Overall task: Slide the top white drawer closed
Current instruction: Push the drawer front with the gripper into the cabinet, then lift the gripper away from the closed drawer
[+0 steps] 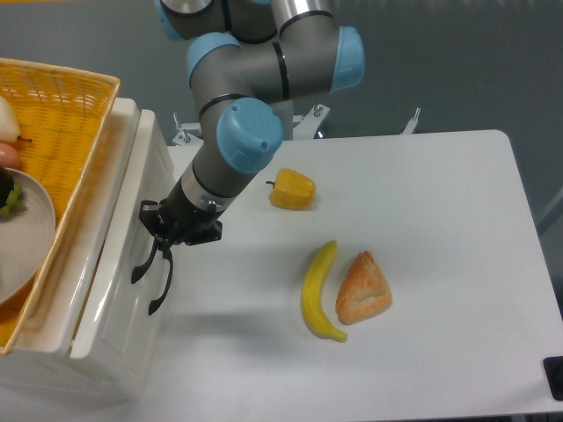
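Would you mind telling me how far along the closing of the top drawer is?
Nearly done: the top drawer sits almost flush with the cabinet, its inside no longer visible. In hand: the gripper is against the drawer front by its black handle. Left: perhaps a last small push, then backing the arm away.
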Action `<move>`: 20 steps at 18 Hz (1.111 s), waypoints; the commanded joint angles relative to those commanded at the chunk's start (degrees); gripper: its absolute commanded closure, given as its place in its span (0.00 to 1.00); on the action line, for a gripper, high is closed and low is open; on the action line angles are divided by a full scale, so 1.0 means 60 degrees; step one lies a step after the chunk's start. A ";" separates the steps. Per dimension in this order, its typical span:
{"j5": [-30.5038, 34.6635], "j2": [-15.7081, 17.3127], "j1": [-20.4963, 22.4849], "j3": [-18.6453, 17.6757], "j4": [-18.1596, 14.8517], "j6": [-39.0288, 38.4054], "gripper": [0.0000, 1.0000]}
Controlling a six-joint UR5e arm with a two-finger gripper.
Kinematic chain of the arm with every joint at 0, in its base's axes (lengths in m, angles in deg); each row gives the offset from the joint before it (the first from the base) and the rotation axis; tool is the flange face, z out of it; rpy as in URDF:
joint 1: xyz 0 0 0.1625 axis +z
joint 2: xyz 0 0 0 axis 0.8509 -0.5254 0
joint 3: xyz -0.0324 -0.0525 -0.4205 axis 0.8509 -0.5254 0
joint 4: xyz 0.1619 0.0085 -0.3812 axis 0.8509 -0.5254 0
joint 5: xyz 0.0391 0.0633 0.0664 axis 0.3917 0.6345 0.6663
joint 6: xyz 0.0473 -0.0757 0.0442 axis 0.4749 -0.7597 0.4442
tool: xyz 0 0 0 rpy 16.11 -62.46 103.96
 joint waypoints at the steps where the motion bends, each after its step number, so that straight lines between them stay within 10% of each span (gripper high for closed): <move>1: 0.0015 0.0000 -0.0044 0.0000 0.0000 0.0000 0.90; 12: 0.0116 -0.0059 -0.0119 0.0000 0.0059 0.0014 0.80; 20: 0.0718 -0.0015 0.1403 0.0132 0.0059 0.0102 0.66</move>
